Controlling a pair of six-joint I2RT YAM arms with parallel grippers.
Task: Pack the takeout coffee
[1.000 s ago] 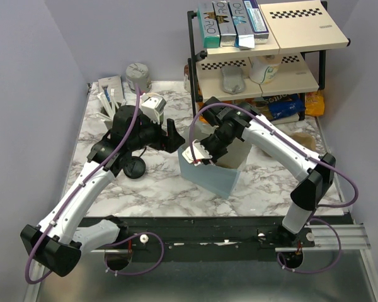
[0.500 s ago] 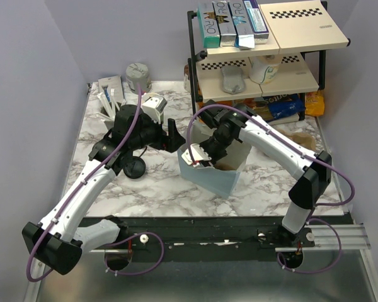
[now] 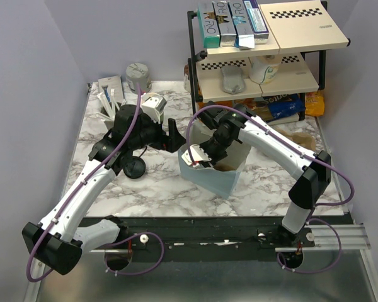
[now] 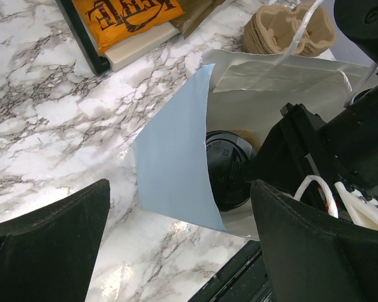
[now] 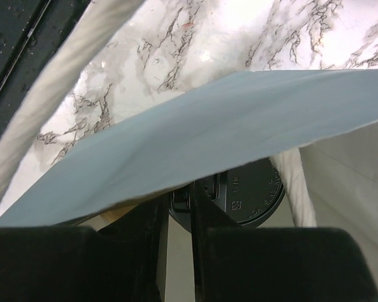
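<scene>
One coffee cup (image 4: pixel 225 167) sits inside the blue bag (image 3: pixel 211 179) at the marble table's (image 3: pixel 151 189) middle, lid pinched by the right gripper (image 5: pixel 179 207); left gripper (image 4: pixel 179 184) gapes beside the bag; rack (image 3: pixel 192 63) at far edge; lilac walls (image 3: pixel 25 75)

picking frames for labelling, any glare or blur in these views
Top external: evenly lit and sharp, only soft shadows. Left wrist: bright glare on the marble table beside the blue bag; its pincer fingers are featureless black. Right wrist: the bag's rope handle is blurred, the takeout coffee lid is sharper.
</scene>
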